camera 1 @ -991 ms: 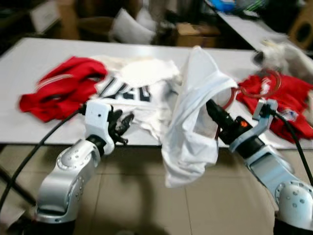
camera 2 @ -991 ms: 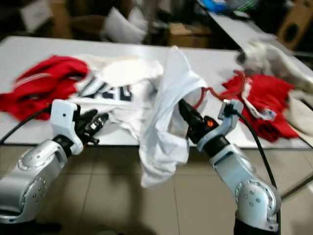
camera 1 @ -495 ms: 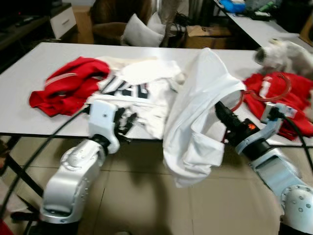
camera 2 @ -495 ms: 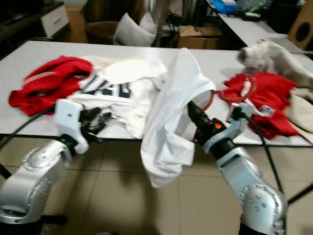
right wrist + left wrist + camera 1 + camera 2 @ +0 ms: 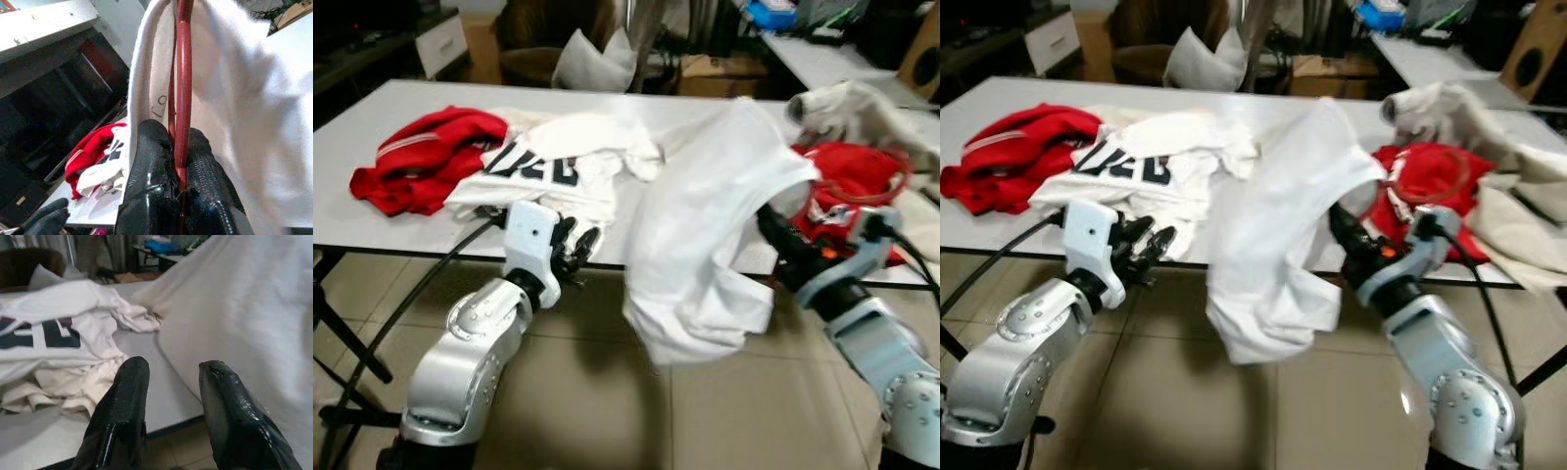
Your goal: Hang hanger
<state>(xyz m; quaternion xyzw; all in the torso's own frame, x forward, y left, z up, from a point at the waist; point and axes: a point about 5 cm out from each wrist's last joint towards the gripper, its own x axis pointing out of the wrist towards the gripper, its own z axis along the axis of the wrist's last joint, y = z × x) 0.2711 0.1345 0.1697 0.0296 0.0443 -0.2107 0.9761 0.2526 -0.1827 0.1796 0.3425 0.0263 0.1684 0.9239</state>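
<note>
Hanger [image 5: 183,73], thin and red, sits pinched tight between the two black fingers of the right gripper [image 5: 178,161]. A white shirt [image 5: 710,255] drapes over it, hanging past the table [image 5: 372,230] edge at about 4 o'clock. At 8 o'clock, the left gripper [image 5: 168,396] waits with fingers apart, holding nothing, near a lettered white shirt [image 5: 543,166].
</note>
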